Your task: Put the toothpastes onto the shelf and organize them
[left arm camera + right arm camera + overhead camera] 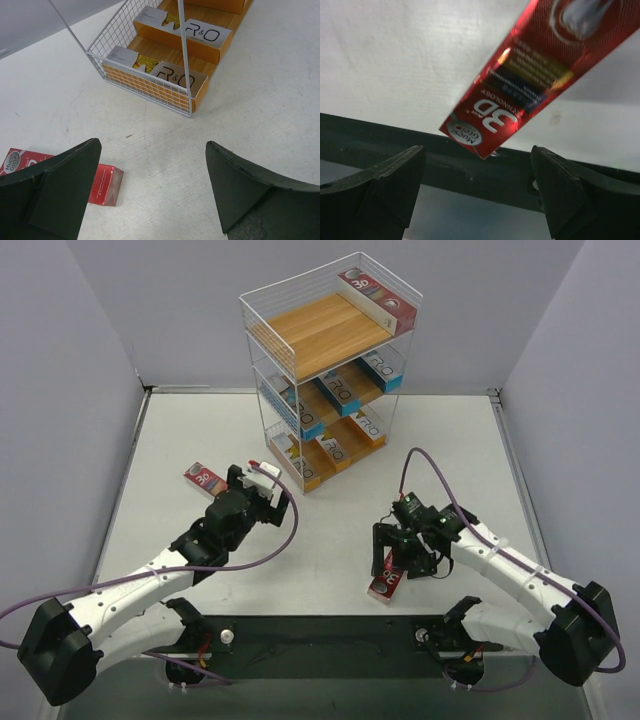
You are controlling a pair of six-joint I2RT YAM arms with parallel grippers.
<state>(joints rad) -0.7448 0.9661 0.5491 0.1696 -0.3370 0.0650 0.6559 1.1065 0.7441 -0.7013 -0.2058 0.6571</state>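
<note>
The shelf (262,350) of white wire stands at the table's far middle. On its top board lies one red toothpaste carton (378,300), teal ones (385,368) fill the middle board, and orange ones (335,448) the bottom board. Another red carton (205,479) lies flat on the table just left of my left gripper (262,480), which is open and empty. In the left wrist view that carton (102,184) shows beside the left finger (65,190). My right gripper (405,552) hangs open over a third red carton (385,584). That "3D" carton (535,75) lies on the table ahead of the open jaws, unheld.
A black strip (330,635) runs along the table's near edge, right by the red carton under the right arm. Grey walls close in the left, back and right. The shelf's lowest tier (145,87) with three orange cartons (200,37) is close ahead of the left gripper.
</note>
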